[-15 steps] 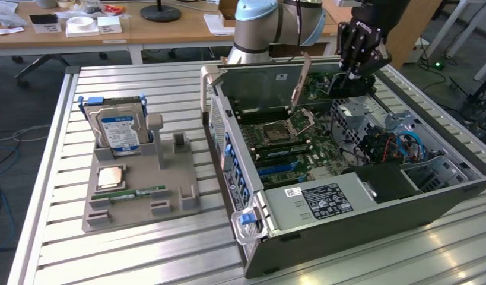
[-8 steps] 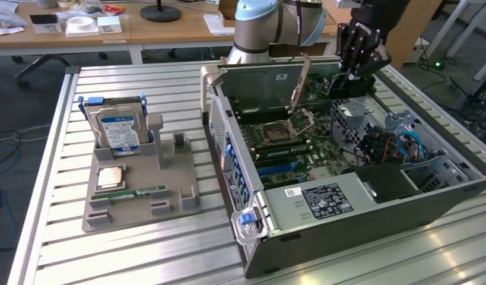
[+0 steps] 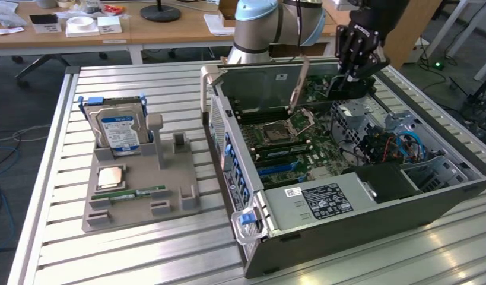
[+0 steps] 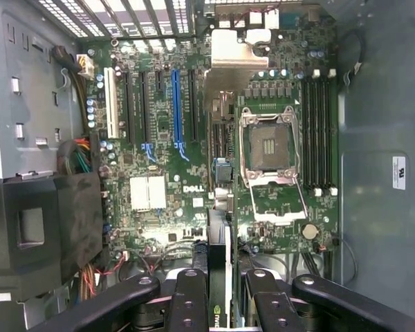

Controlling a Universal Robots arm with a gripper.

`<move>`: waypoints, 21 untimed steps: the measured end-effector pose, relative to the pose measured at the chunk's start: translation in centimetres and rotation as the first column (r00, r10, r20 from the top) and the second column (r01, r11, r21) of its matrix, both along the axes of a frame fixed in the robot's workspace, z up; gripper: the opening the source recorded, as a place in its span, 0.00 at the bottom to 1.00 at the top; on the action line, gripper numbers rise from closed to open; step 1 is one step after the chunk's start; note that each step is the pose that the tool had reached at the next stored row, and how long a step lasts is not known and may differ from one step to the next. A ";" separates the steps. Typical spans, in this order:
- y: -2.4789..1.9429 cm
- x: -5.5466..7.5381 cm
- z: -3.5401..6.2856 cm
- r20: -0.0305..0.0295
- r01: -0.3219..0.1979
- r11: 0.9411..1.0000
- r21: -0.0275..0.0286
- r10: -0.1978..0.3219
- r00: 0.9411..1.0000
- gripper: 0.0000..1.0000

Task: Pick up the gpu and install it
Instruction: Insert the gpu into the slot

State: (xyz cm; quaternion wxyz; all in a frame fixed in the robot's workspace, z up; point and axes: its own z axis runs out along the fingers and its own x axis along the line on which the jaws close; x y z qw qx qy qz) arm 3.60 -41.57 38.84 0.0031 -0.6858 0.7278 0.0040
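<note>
Gpu in hand over mobo, inside case; tray on the exterior view's left.

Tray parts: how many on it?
3: hard drive upright at the tray's far end, CPU flat mid-tray, memory stick lying nearer the camera. None look hidden.

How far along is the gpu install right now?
Done: the gpu is picked up, clamped edge-on in the tool. In hand: the tool holds it over the motherboard inside the open case. Left: seating it. The blue slot and the black ones beside it are empty, and the gpu is in none of them.
</note>
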 end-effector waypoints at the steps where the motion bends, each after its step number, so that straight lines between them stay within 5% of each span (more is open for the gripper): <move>1: 0.00 -0.1 -0.08 0.000 0.000 1.000 0.000 0.000 1.000 0.26; 21: -0.30 -1.0 -1.07 0.000 0.000 1.000 0.000 0.000 1.000 0.26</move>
